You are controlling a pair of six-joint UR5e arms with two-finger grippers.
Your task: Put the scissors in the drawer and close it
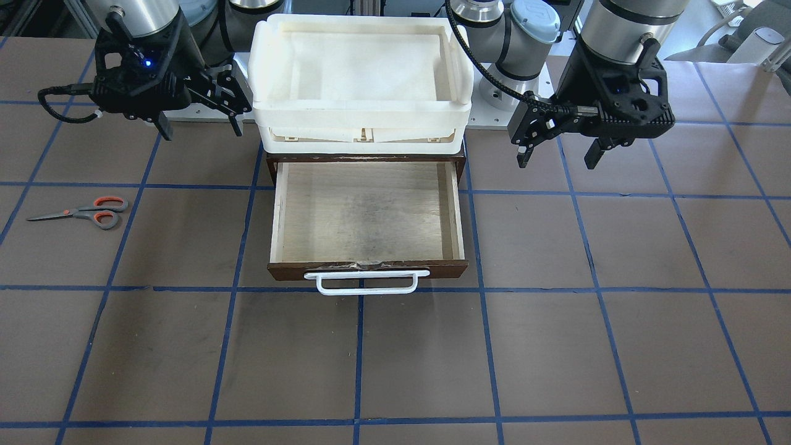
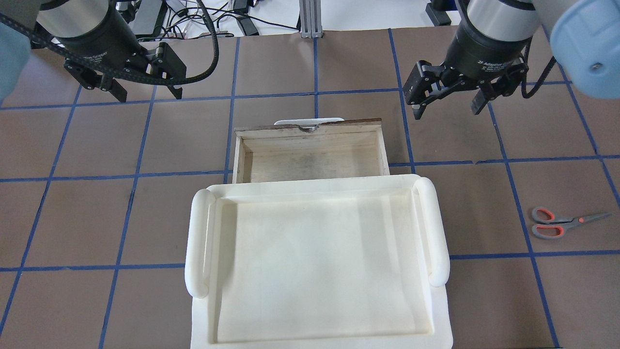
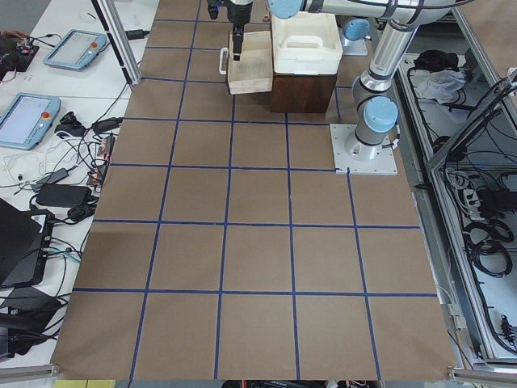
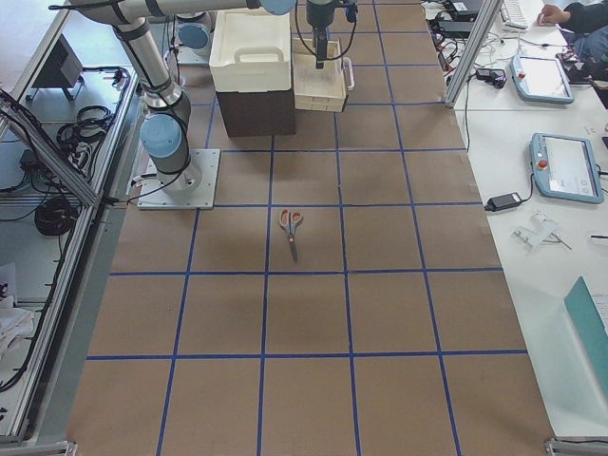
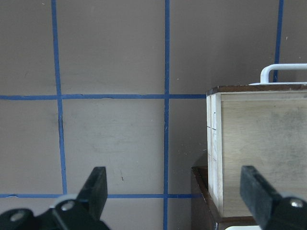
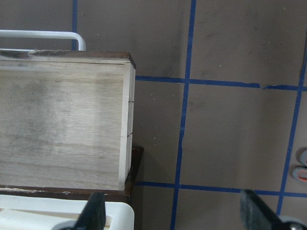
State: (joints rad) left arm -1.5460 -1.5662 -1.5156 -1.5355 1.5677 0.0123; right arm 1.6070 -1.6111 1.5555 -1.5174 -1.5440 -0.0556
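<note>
The scissors (image 1: 80, 213) lie flat on the brown table on my right side, blades pointing away from the drawer; they also show in the overhead view (image 2: 564, 223) and the right side view (image 4: 290, 228). The drawer (image 1: 368, 210) is pulled open and empty, its white bar handle (image 1: 366, 281) facing away from me; it also shows in the overhead view (image 2: 310, 162). My right gripper (image 2: 446, 109) is open and empty, hovering beside the drawer's right side, well away from the scissors. My left gripper (image 2: 147, 92) is open and empty, hovering left of the drawer.
A white plastic tray (image 2: 196, 242) sits on top of the dark brown cabinet (image 1: 272, 164) that holds the drawer. The brown table has a blue tape grid. Operator tables with tablets and cables stand past the far edge (image 4: 560, 161).
</note>
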